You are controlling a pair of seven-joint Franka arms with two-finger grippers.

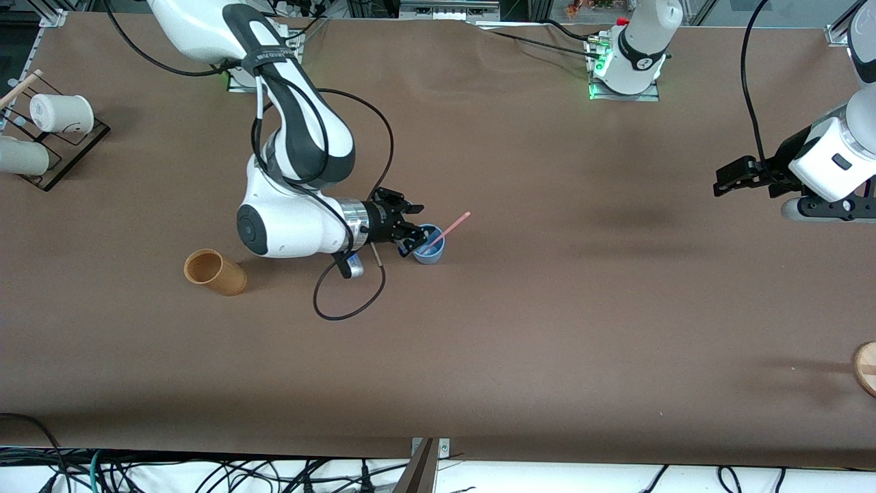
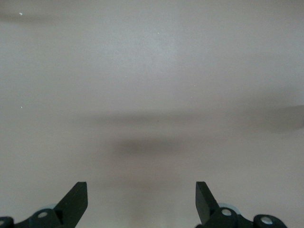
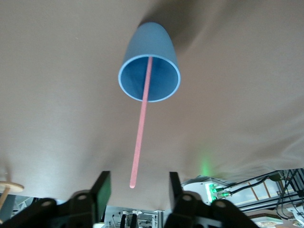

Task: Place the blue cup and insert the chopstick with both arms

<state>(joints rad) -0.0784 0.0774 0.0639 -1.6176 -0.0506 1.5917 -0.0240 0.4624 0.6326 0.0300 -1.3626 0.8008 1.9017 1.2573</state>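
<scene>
The blue cup (image 1: 429,252) stands upright on the brown tabletop (image 1: 547,329), a little left of the front view's middle. The chopstick (image 1: 448,231) leans inside it, its lower end in the cup and its pink upper end slanting up toward the upper right of the frame. In the right wrist view the same cup (image 3: 149,71) shows its open mouth, with the chopstick (image 3: 141,124) running from the cup's inside out over the rim toward the pincer.

The right pincer (image 1: 409,231) reaches in from the arm at the upper left of the front view and sits just beside the cup. Its fingers (image 3: 101,189) are parted, and the free end of the chopstick lies beyond them without either finger touching it.

The left pincer (image 1: 727,179) hangs in the air at the right edge of the front view, over bare tabletop, and the arm waits there. Its fingers (image 2: 76,199) stand wide apart with nothing between them.

A tan-brown cup (image 1: 213,271) lies on its side at the lower left of the right arm. White cups (image 1: 61,113) sit on a dark rack (image 1: 68,154) at the upper left of the frame. A round wooden piece (image 1: 866,367) shows at the lower right edge.
</scene>
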